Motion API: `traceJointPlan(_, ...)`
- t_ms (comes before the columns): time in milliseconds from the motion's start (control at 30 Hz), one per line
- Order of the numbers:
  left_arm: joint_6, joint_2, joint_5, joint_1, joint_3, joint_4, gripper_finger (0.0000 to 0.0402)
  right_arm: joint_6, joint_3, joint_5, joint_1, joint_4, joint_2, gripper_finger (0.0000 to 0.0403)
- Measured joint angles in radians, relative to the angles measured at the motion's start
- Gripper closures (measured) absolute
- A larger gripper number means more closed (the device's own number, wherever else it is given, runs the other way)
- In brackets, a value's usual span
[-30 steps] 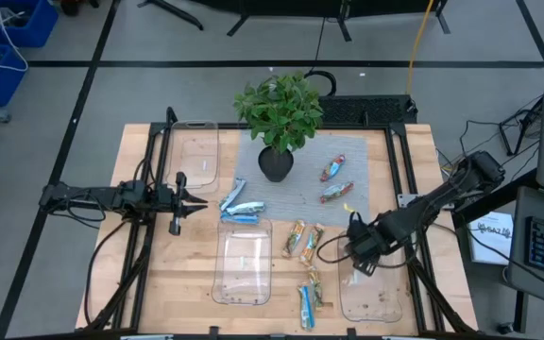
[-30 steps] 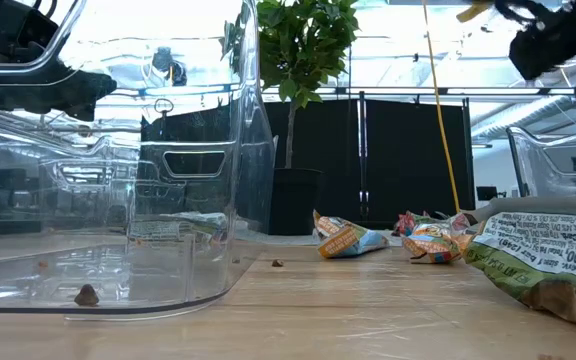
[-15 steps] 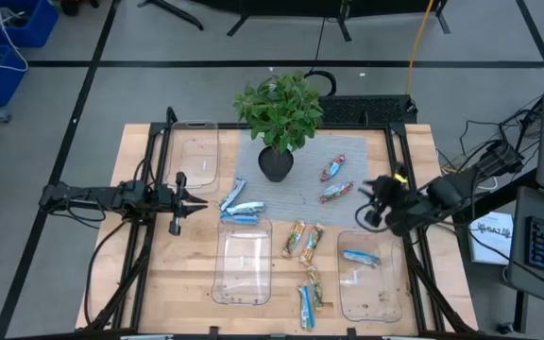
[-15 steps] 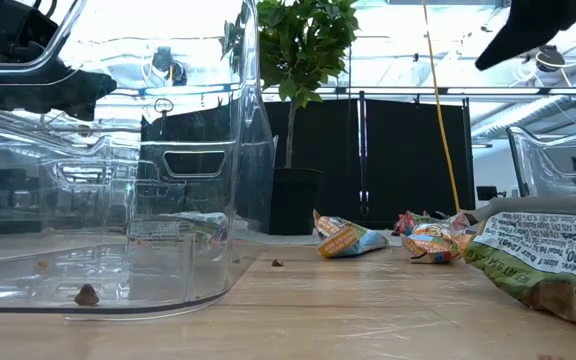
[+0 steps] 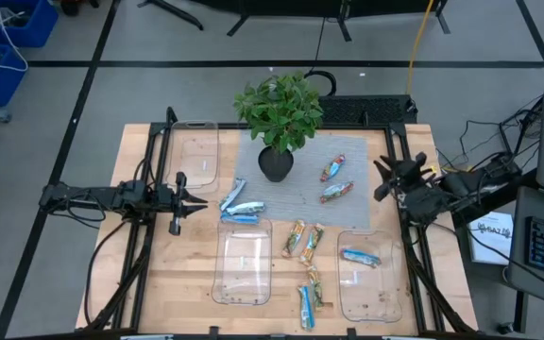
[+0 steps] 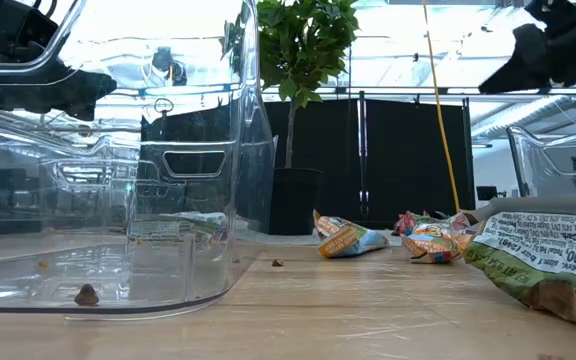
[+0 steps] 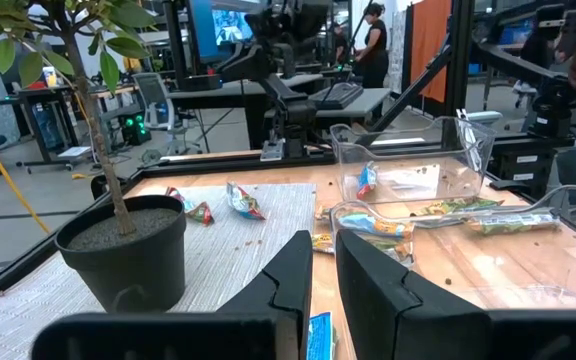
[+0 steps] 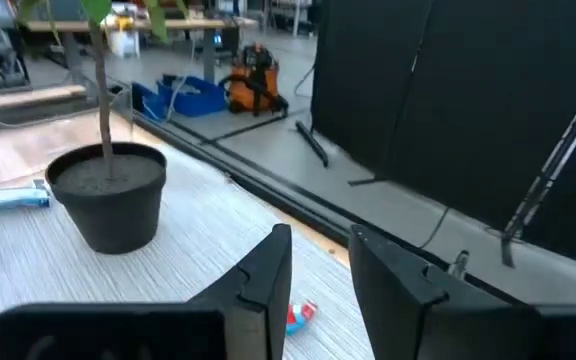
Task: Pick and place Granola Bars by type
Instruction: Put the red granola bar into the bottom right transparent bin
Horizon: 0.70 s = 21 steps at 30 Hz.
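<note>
Granola bars lie loose on the table. Three blue-white bars (image 5: 241, 208) sit beside the plant pot, and another (image 5: 304, 307) lies near the near edge. Two red-blue bars (image 5: 334, 179) rest on the grey mat. Green-yellow-orange bars (image 5: 302, 239) lie between the trays, with one more (image 5: 314, 283) nearer. One blue-white bar (image 5: 359, 257) lies flat in the right clear tray (image 5: 385, 302). My right gripper (image 5: 383, 179) (image 8: 318, 255) hovers open, above the table's right side, beyond that tray. My left gripper (image 5: 195, 201) (image 7: 324, 255) waits at the left, with a narrow gap between its fingers.
A potted plant (image 5: 278, 118) stands on the grey mat (image 5: 348, 212) at the far middle. A clear tray (image 5: 244, 264) sits at the near middle and another (image 5: 195, 151) at the far left. The table frame's black rails (image 5: 397, 156) run along both sides.
My right gripper has risen from over the right tray and moved toward the far right of the table. A blue-white bar that was under the gripper now lies in that tray. The left arm kept still.
</note>
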Motion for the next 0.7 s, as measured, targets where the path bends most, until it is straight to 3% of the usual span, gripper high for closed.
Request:
traceJointPlan(133, 0.000, 0.000, 0.000, 0.000, 0.000, 0.000, 0.0344, -0.263, -0.113, -0.058, -0.053, 0.339, -0.079, 0.0309)
traceJointPlan(267, 0.000, 0.000, 0.000, 0.000, 0.000, 0.000, 0.0344, -0.520, -0.238, -0.322, -0.144, 0.746, -0.102, 0.0309)
traceJointPlan(367, 0.000, 0.000, 0.000, 0.000, 0.000, 0.000, 0.0344, -0.610, -0.338, -0.489, -0.237, 0.952, -0.089, 0.0310)
traceJointPlan(700, 0.000, 0.000, 0.000, 0.000, 0.000, 0.000, 0.0344, -0.542, -0.405, -0.830, -0.514, 1.038, -0.036, 0.0310)
